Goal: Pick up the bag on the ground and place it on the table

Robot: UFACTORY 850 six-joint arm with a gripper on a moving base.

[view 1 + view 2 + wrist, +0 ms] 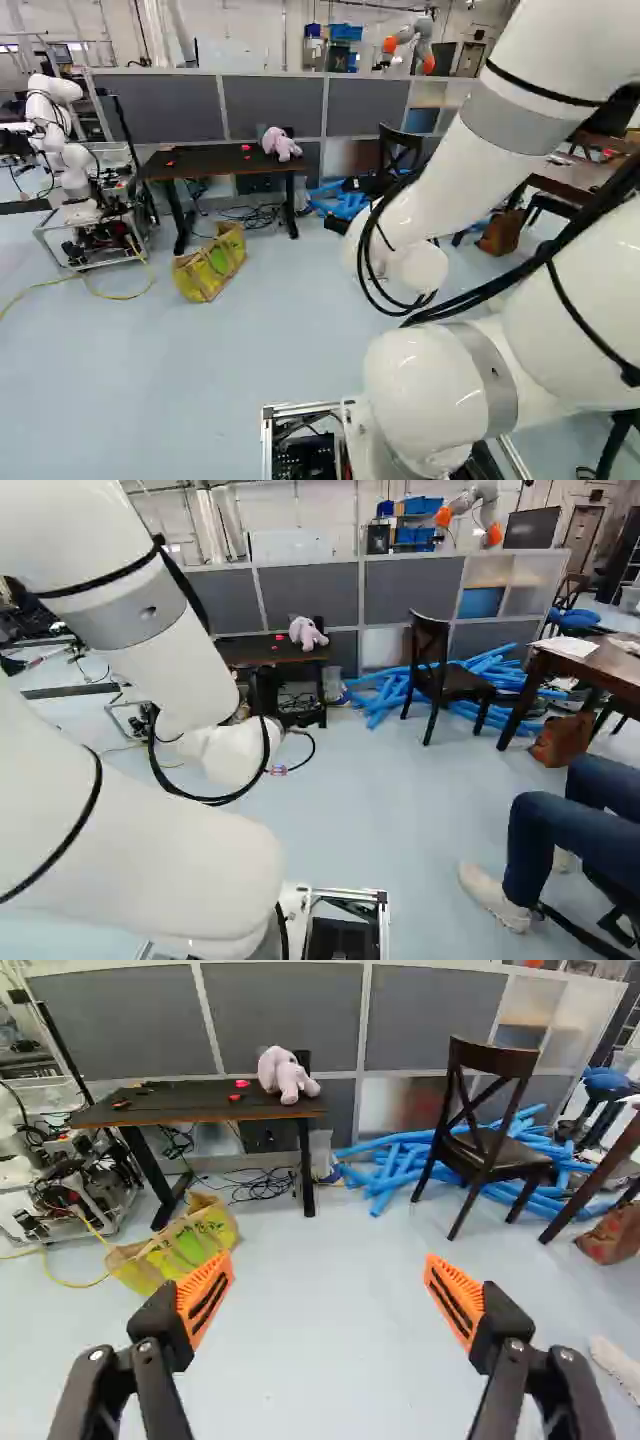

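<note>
The yellow bag (210,263) lies on the floor in front of the dark table (218,158), close to its legs, in the left base view. My arm hides the gripper in both base views. In the wrist view the gripper (329,1266) stands wide open, with only floor seen between its orange pads. Beyond one fingertip is the bag (170,1255), off to that finger's side and some distance ahead, its lower part near the finger in the picture. The table (190,1110) stands farther ahead, behind the bag.
A pink plush toy (287,1075) sits at one end of the tabletop. Another robot (75,170) on a cart stands left of the table. Blue tubes (490,670), a dark chair (440,670) and a second table (590,670) stand to the right. A seated person's legs (570,820) are nearer.
</note>
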